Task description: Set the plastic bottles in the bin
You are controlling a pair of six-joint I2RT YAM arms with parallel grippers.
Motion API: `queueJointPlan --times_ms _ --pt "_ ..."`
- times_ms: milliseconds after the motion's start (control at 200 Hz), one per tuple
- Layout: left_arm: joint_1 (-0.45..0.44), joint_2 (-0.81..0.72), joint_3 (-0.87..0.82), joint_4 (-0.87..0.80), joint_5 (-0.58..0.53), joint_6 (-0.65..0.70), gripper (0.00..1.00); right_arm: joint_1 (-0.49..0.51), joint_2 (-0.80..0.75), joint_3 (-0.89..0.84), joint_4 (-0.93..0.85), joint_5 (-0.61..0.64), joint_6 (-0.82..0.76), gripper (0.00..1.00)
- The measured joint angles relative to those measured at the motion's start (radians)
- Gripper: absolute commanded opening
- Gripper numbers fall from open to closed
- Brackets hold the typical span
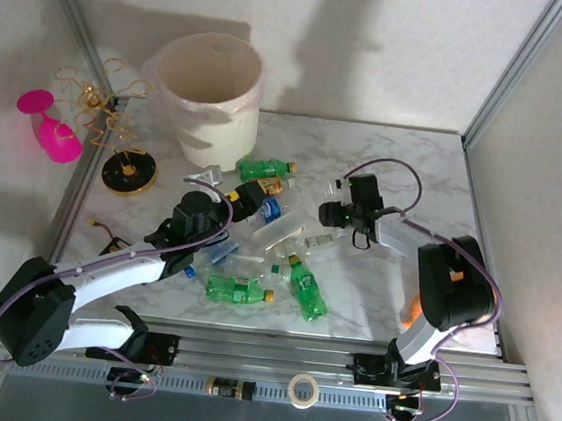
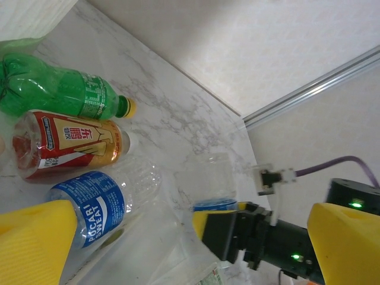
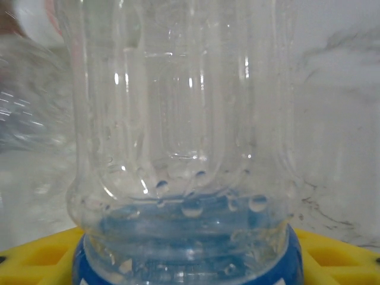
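- Clear bottle, right wrist view: close against the camera, with a thin ribbed wall and a blue label band low down. The right hand sets its yellow fingers either side of that band; they press on the bottle. Judged empty, light, springy and slick, with the banded waist the firmest hold.
- Top view: this bottle lies mid-worktop, well apart from the bin at the back, left of centre. The left hand is spread wide and empty.
- Left wrist view: green bottle, red-and-gold bottle and blue-labelled bottle lie side by side. All look likely to crumple, so grip across the body.
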Motion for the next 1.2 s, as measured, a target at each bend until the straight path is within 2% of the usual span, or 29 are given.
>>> queueJointPlan --times_ms 215,431,651,986,1102,1202 --pt "-0.022 0.0 0.018 -0.005 0.019 0.0 1.0 0.014 -0.202 -0.057 0.07 -0.027 -0.001 0.54" --pt "-0.072 0.0 0.103 -0.011 0.043 0.016 1.0 0.11 -0.313 -0.093 0.153 -0.089 0.016 0.54" --pt "-0.116 0.01 0.159 -0.01 0.065 0.033 1.0 0.204 -0.336 -0.129 0.251 -0.141 0.071 0.53" --pt "-0.148 0.076 0.198 -0.017 0.087 0.068 0.98 0.264 -0.336 -0.142 0.367 -0.247 0.125 0.52" --pt "-0.15 0.086 0.205 -0.021 0.088 0.078 0.96 0.285 -0.336 -0.142 0.383 -0.281 0.136 0.52" --pt "-0.15 0.093 0.218 -0.024 0.087 0.087 0.89 0.289 -0.336 -0.142 0.395 -0.299 0.139 0.52"
